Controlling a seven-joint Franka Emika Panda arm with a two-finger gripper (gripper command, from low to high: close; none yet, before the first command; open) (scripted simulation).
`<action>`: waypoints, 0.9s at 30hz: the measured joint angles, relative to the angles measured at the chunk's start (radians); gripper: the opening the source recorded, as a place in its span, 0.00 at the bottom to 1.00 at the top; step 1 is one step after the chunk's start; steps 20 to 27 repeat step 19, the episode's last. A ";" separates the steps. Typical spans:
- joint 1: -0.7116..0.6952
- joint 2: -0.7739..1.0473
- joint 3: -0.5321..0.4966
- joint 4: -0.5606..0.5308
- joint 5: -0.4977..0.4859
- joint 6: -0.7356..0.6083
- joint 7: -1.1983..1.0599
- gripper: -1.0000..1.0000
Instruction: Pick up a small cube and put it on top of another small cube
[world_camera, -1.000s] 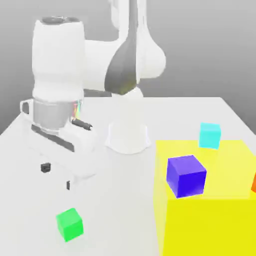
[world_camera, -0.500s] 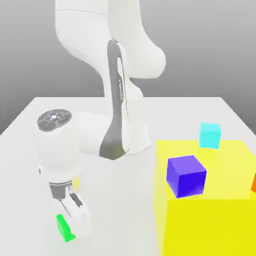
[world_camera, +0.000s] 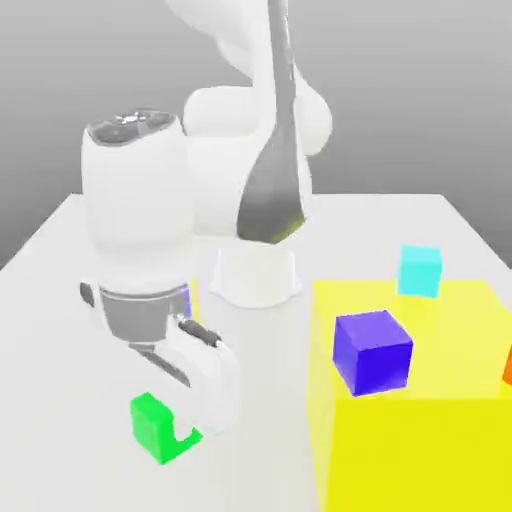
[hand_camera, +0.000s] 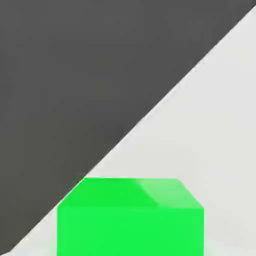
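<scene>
While the white arm bends low over the table (world_camera: 60, 250), its claw (world_camera: 185, 432) is clenched on the small green cube (world_camera: 152, 424), which sits well off to the exterior view's left of the big yellow cube (world_camera: 420, 400). In the hand view the green cube (hand_camera: 130, 215) sits close before the camera. A blue-purple cube (world_camera: 372, 352) rests on top of the yellow cube, and a cyan cube (world_camera: 419, 270) stands just behind it.
</scene>
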 joint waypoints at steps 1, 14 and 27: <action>0.028 -0.006 0.023 0.036 0.001 -0.042 -0.011 0.00; 0.349 -0.020 0.182 0.323 -0.093 -0.426 -0.059 0.00; 0.351 0.008 0.181 0.283 -0.108 -0.364 -0.049 1.00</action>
